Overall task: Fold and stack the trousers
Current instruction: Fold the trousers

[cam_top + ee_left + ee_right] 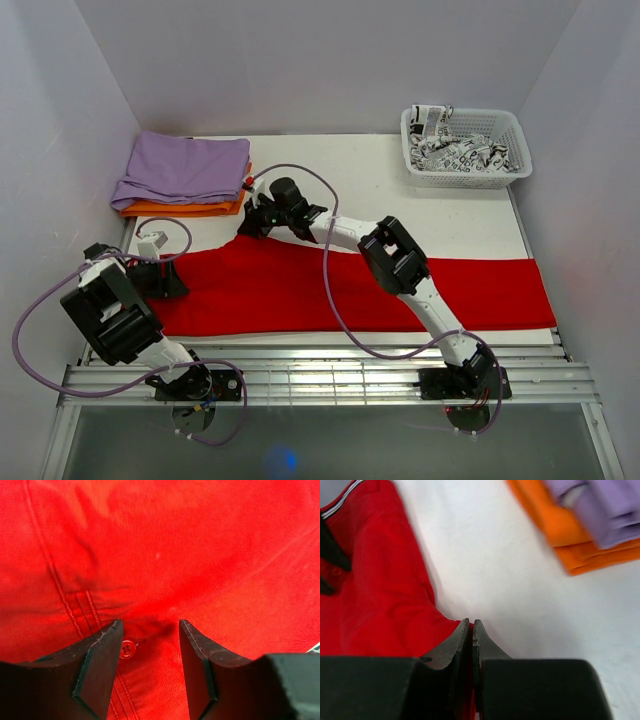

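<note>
The bright red trousers (380, 285) lie flat across the table's front, from left to right. My left gripper (160, 278) is over their left end. In the left wrist view it (150, 625) is open, its jaws straddling the red cloth (175, 555) beside a red button (127, 649) and a seam. My right gripper (250, 222) reaches to the trousers' back edge, in from their left end. In the right wrist view it (472, 622) is shut on a thin edge of the red fabric (375, 590), which shows between the jaws.
A folded lilac-purple cloth (185, 165) lies on a folded orange cloth (190, 208) at the back left, close to my right gripper; both show in the right wrist view (560, 535). A white basket (468, 113) holding a black-and-white patterned cloth (455, 150) stands at the back right.
</note>
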Robot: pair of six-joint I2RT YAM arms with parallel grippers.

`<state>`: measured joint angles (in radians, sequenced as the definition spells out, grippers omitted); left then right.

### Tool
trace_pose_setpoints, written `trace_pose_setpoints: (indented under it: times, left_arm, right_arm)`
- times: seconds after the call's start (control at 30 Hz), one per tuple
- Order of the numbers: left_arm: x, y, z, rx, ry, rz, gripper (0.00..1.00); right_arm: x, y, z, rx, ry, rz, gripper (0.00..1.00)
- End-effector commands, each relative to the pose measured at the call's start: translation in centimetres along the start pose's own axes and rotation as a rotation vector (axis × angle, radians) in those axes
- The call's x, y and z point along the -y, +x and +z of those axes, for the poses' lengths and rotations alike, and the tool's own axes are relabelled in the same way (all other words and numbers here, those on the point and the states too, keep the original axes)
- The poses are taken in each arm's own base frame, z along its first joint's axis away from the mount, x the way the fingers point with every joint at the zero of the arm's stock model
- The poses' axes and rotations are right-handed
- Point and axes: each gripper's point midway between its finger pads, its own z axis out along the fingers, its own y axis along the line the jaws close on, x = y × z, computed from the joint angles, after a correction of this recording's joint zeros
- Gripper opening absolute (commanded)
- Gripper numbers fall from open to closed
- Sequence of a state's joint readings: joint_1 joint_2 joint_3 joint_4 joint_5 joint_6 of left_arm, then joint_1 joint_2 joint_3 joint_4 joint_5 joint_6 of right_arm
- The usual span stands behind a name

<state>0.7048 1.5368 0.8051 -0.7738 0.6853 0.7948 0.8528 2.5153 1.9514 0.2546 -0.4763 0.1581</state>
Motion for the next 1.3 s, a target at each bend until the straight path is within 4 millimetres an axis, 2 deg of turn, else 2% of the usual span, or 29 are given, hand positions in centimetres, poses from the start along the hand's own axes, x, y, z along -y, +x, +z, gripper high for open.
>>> trace_pose_setpoints:
  times: [0.0, 0.1, 0.2, 0.3, 0.33, 0.37, 0.43, 0.47, 0.5, 0.57, 0.6, 0.63, 0.67, 0.7, 0.73, 0.77, 0.8, 0.83, 0.87, 0.9, 0.93, 0.97, 1.03, 1.07, 1.13, 1.17, 1.27]
  left_arm:
    - [-1.2, 4.8, 0.9, -0.164, -0.052, -0.017, 0.61]
    - [-1.5, 4.9, 0.8, -0.172, -0.063, -0.014, 0.60]
    - [-2.0, 5.0, 0.6, -0.170, -0.074, -0.021, 0.60]
    - [-2.2, 4.7, 0.7, -0.162, -0.071, -0.031, 0.61]
    - [-2.2, 4.4, 0.6, -0.151, -0.072, -0.040, 0.65]
    - [-2.2, 3.5, 0.5, -0.123, -0.065, -0.037, 0.68]
    - [-1.7, 2.1, 0.0, -0.079, -0.040, -0.035, 0.76]
    - [-1.2, 0.4, -0.6, -0.020, -0.028, -0.022, 0.79]
    - [-1.1, -1.2, -1.4, 0.017, -0.029, -0.003, 0.82]
    - [-0.8, -3.7, -2.9, 0.085, -0.044, 0.027, 0.94]
    - [-0.8, -5.4, -3.9, 0.120, -0.050, 0.048, 0.95]
    - [-0.7, -6.1, -4.4, 0.134, -0.052, 0.052, 0.95]
    - [-0.5, -6.7, -5.0, 0.146, -0.054, 0.062, 0.96]
    - [0.0, -6.9, -5.3, 0.146, -0.041, 0.063, 0.97]
    - [0.2, -7.3, -5.8, 0.154, -0.044, 0.075, 0.97]
    - [0.4, -7.3, -6.0, 0.157, -0.045, 0.084, 0.97]
    - [0.7, -7.4, -6.3, 0.164, -0.048, 0.107, 0.97]
    - [1.3, -7.2, -6.1, 0.164, -0.038, 0.116, 0.97]
    - [1.6, -7.1, -6.0, 0.163, -0.035, 0.128, 0.96]
    - [2.1, -7.1, -5.9, 0.159, -0.031, 0.145, 0.95]
    - [2.9, -7.0, -5.3, 0.138, -0.016, 0.171, 0.93]
    - [3.5, -6.7, -4.7, 0.125, 0.002, 0.172, 0.90]
    - [4.7, -6.7, -3.6, 0.099, 0.039, 0.168, 0.85]
    - [5.1, -6.5, -3.0, 0.083, 0.054, 0.155, 0.83]
    - [5.1, -6.3, -1.7, 0.058, 0.063, 0.134, 0.78]
    - [4.7, -6.2, -1.3, 0.049, 0.049, 0.087, 0.75]
    - [3.3, -4.8, 0.3, -0.026, 0.040, -0.024, 0.69]
  right_arm:
    - [4.7, -9.4, -3.7, 0.238, 0.207, -0.081, 0.08]
    - [7.7, -9.0, -4.8, 0.245, 0.325, -0.064, 0.08]
    - [9.4, -7.9, -5.5, 0.230, 0.382, -0.060, 0.08]
    - [9.2, -7.1, -5.2, 0.214, 0.330, -0.079, 0.08]
    - [8.0, -6.9, -4.6, 0.201, 0.261, -0.092, 0.08]
    - [7.4, -8.4, -4.5, 0.193, 0.238, -0.093, 0.25]
    - [6.5, -9.2, -4.4, 0.167, 0.185, -0.098, 0.48]
    - [6.2, -9.7, -5.0, 0.157, 0.187, -0.114, 0.69]
    - [5.1, -11.7, -6.4, 0.172, 0.185, -0.149, 0.79]
    - [4.5, -13.1, -8.7, 0.158, 0.175, -0.246, 0.94]
    - [3.5, -13.8, -10.8, 0.130, 0.171, -0.267, 0.98]
    - [3.0, -13.8, -12.0, 0.105, 0.153, -0.287, 0.96]
    - [3.5, -13.9, -13.7, 0.077, 0.162, -0.337, 0.93]
    - [2.4, -13.0, -15.9, -0.006, 0.152, -0.316, 0.93]
    - [2.1, -11.6, -17.0, -0.060, 0.135, -0.308, 0.93]
    - [2.6, -10.5, -18.6, -0.111, 0.134, -0.331, 0.94]
    - [1.6, -9.0, -20.9, -0.185, 0.118, -0.298, 0.97]
    - [1.3, -6.2, -22.0, -0.253, 0.097, -0.256, 1.00]
    - [2.0, -4.7, -23.7, -0.299, 0.105, -0.245, 0.90]
    - [1.6, -4.0, -25.3, -0.327, 0.113, -0.231, 0.84]
    - [1.4, -1.5, -26.9, -0.403, 0.114, -0.185, 0.80]
    - [2.1, 1.6, -28.7, -0.468, 0.131, -0.131, 0.70]
    - [2.7, 4.1, -31.4, -0.535, 0.172, -0.122, 0.62]
    - [2.7, 7.0, -33.4, -0.606, 0.183, -0.051, 0.54]
    - [2.4, 9.5, -35.4, -0.664, 0.192, 0.002, 0.49]
    - [1.9, 11.8, -37.1, -0.707, 0.192, 0.068, 0.46]
    - [1.7, 15.0, -40.0, -0.779, 0.234, 0.125, 0.46]
